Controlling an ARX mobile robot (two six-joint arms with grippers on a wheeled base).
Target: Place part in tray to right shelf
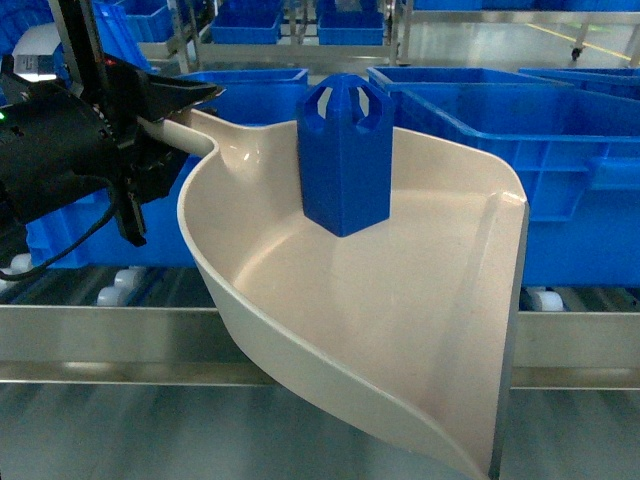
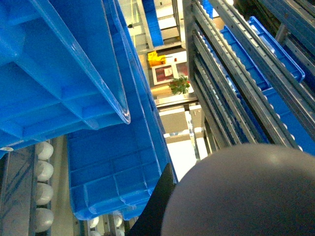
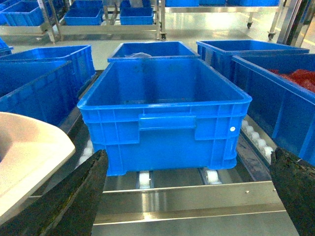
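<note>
Holding the tray by its handle, the left tool is clamped on that handle at the head view's upper left. The part stands upright inside the tray, right of the left tool, along the handle's line. Tray hangs over the right shelf front rail, with blue crates behind. The right tool is spread wide and empty, facing a crate on the rollers. Left arm is nearer the part.
</note>
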